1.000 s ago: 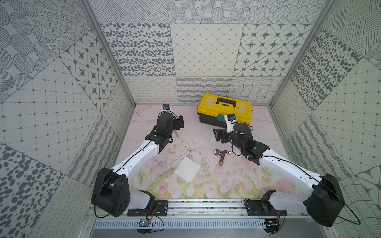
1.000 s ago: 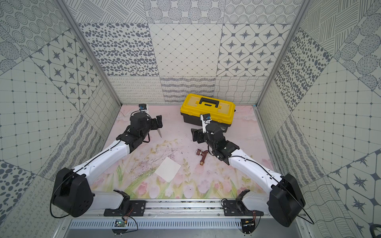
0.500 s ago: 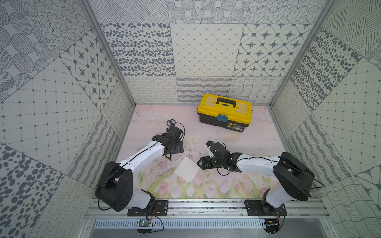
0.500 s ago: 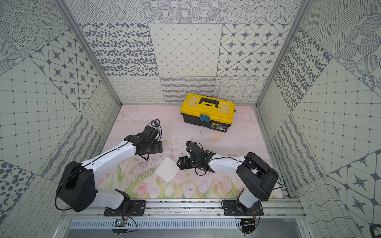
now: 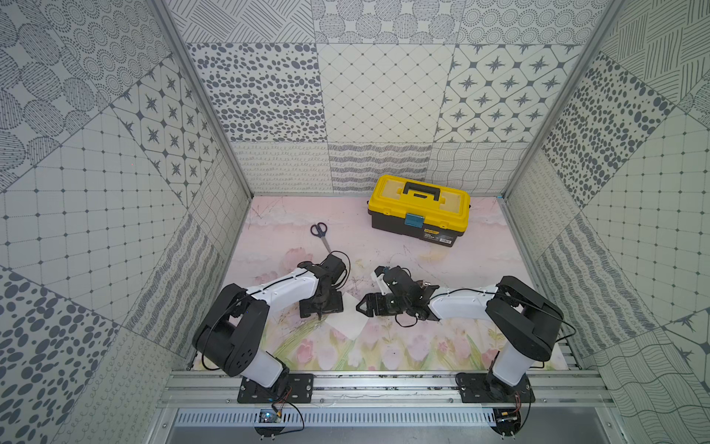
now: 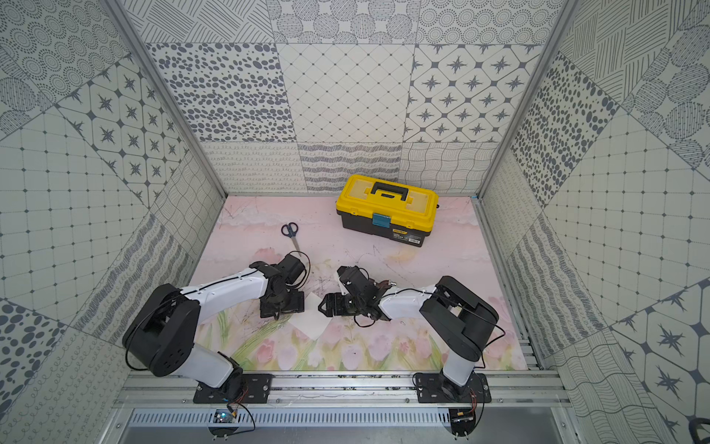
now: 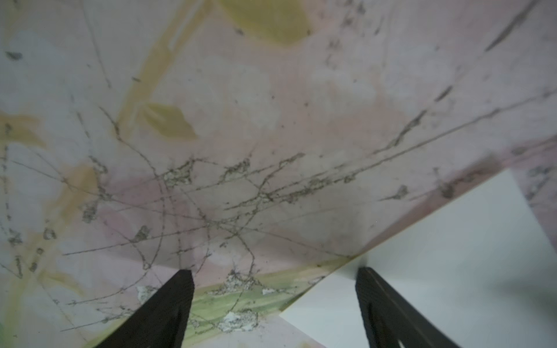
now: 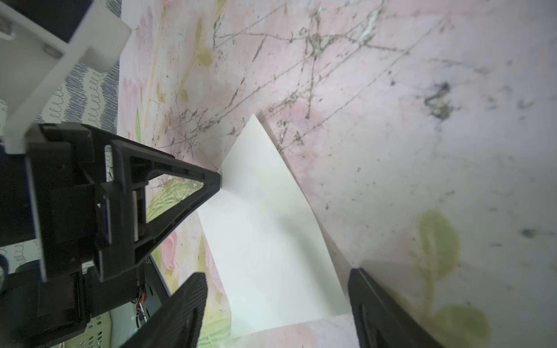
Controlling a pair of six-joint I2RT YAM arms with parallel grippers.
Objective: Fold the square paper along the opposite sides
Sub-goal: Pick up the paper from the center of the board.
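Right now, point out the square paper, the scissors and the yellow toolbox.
square paper [image 5: 349, 323]: in a top view, bare middle of sheet.
scissors [image 5: 325, 244]: in a top view, blades.
yellow toolbox [image 5: 418, 203]: in a top view, lid.

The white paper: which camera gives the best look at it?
The right wrist view: the square paper fills the middle, nearly whole, edges clear. Both top views show it small and partly covered; the left wrist view catches only one part.
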